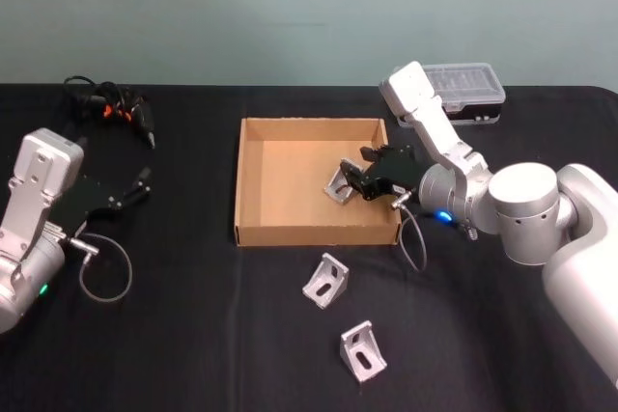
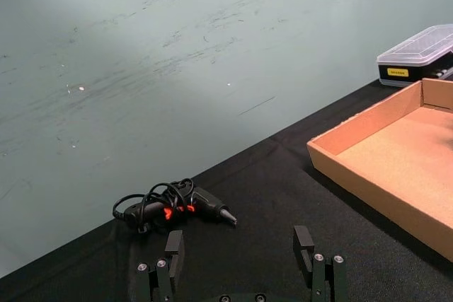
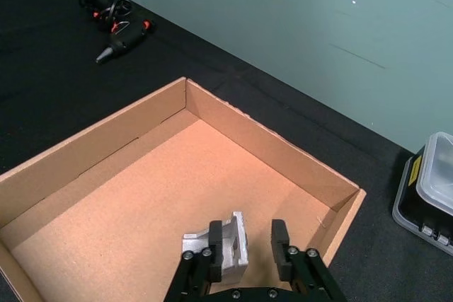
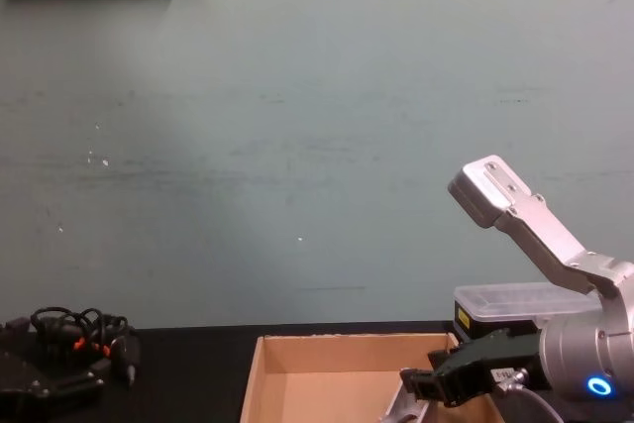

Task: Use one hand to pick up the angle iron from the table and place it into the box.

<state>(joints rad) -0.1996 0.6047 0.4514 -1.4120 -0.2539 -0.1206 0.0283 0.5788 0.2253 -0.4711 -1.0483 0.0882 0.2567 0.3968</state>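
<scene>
Angle iron [image 3: 228, 245] in box [image 3: 269, 139], right hand [image 3: 245, 231] — parted

No readable text; yellow label [image 2: 398, 72] on plastic case [image 2: 422, 47] too small to read.

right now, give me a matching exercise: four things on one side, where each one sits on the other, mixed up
Things:
1 box
2 case
3 corded tool
4 right gripper

Places:
A back left of the table, beyond the left gripper
B over the box's right part, at an angle iron
C middle of the table
D back right, behind the box

Pairs: 1-C, 2-D, 3-A, 4-B
</scene>
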